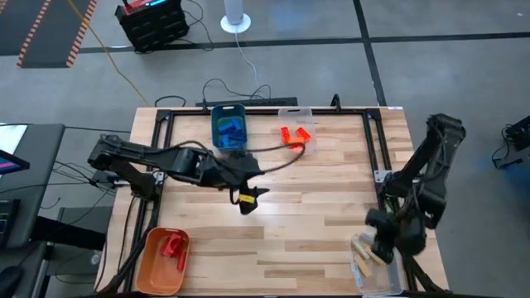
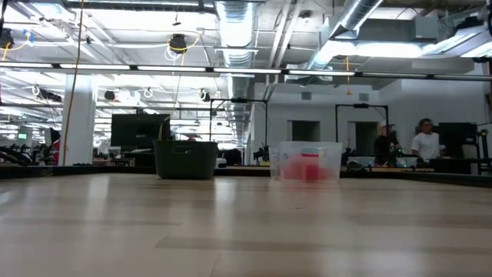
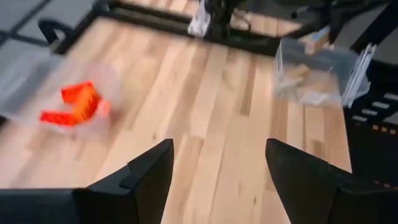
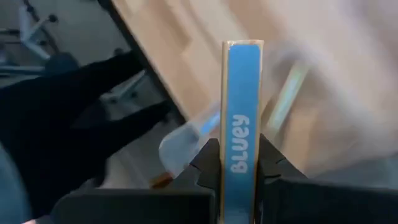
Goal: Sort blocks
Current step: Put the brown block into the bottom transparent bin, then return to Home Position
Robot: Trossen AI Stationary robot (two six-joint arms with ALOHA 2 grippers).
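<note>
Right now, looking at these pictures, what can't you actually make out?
- Right gripper, high view: its own arm covers what it holds.
- Wooden blocks in the clear bin: overlapping, too small to count.
- Teal bin, low view: its wall hides the contents.
- Left wrist view: motion blur smears the orange blocks.

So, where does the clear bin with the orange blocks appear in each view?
High view: clear bin, upper centre of the picture.
Low view: right of centre, far back.
Left wrist view: picture's left side.
Right wrist view: not in it.
Landmark: teal bin beside it, high and low views.
</note>
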